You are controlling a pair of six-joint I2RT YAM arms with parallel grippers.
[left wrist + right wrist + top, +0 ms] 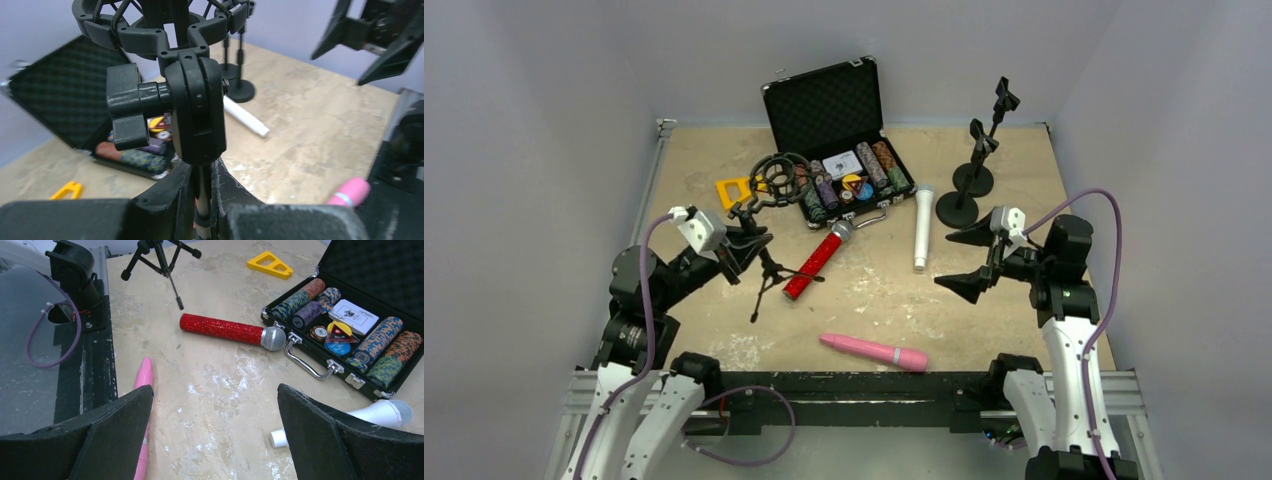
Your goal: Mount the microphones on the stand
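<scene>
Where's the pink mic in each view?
Top external: pink mic lies at bottom centre, by the table's near edge.
Left wrist: one end pokes in at lower right.
Right wrist: lower left, running down to the bottom edge.
Shared landmark: the open case, top centre in top external, left in left wrist, upper right in right wrist.

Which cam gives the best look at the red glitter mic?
Right wrist. The red glitter microphone lies whole and close there, silver mesh head beside the poker chip case handle. Top external also shows it whole, but small. Left wrist: the shock mount stand held in the left pincer mostly blocks it.
</scene>
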